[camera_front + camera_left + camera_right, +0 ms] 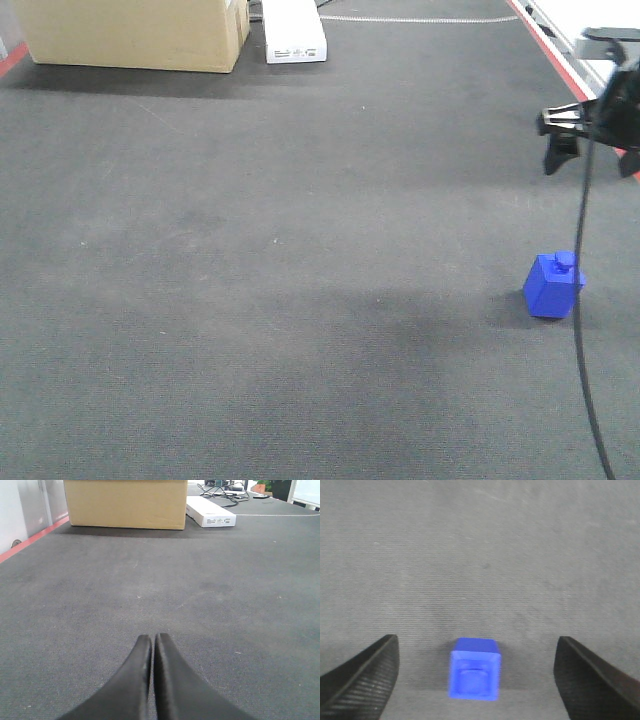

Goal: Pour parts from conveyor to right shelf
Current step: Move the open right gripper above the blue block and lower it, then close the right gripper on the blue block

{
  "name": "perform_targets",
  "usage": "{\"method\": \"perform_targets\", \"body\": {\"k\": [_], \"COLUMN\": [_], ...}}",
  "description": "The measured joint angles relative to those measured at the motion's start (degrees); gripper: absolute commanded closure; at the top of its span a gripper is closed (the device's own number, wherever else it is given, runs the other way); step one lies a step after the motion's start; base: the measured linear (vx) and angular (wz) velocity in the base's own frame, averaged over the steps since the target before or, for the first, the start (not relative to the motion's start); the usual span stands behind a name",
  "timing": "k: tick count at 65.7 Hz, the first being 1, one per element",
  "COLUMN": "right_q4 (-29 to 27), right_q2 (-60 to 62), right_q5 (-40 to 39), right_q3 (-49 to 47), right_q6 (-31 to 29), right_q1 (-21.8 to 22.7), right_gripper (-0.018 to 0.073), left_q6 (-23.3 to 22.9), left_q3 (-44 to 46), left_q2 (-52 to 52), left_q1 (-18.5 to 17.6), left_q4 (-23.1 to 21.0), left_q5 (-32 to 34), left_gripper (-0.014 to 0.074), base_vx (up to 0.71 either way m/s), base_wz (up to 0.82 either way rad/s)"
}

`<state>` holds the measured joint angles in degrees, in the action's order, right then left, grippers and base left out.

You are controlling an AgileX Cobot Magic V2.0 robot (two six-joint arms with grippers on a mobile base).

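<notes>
Step now: going in for the grab. The right gripper point(592, 160) hangs over the belt point(300, 260) at the far right. Its jaws are wide open w/ nothing in them. The block point(553, 286) sits upright on the belt, right side, knob up, nearer than the gripper. From the wrist cam the block is btwn the two fingers but low in view, touching neither.

Next move, I think: go down & come a bit nearer so the fingers sit on both sides of the block, then squeeze. The block is small w/ flat sides, so prob. an easy hold if the fingers land square. Watch the black cable point(583, 340). It crosses in front of the block in the front view & could bump it.

The left gripper point(151, 642) is high over the belt, fingers pressed together, holding nothing.

Shelf not in view, so the carry & tip-out are yet to do.

Count: 1 block, 2 grippers, 1 belt, 1 cable, 1 brown box point(130, 35) & 1 white box point(293, 30). The boxes sit side by side at the far end, well apart from the block.
</notes>
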<state>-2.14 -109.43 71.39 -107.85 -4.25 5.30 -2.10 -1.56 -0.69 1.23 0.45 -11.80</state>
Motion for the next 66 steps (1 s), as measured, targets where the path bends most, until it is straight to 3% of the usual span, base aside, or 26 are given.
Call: {"method": "perform_targets", "body": {"k": [13, 32, 66], "right_q4": [-0.52, 0.11, 0.53], "right_q2": [-0.38, -0.38, -7.03], "right_q5": [-0.06, -0.12, -0.62], "right_q3": [0.75, 11.5, 12.01], "right_q6": [-1.63, -3.47, -3.99], "right_q1": [0.17, -0.02, -0.02], "right_gripper": [-0.0035, -0.0035, -0.0035], "left_q6": [0.0, 0.0, 0.0], "left_q3": [0.0, 0.0, 0.0], "left_q2": [0.0, 0.0, 0.0], "left_q1": [0.0, 0.0, 0.0], "left_q4": [0.0, 0.0, 0.0], "left_q5": [0.0, 0.0, 0.0], "left_gripper": [0.0603, 0.0603, 0.0603], "base_vx": [0.0, 0.0, 0.0], "base_wz": [0.0, 0.0, 0.0]}}
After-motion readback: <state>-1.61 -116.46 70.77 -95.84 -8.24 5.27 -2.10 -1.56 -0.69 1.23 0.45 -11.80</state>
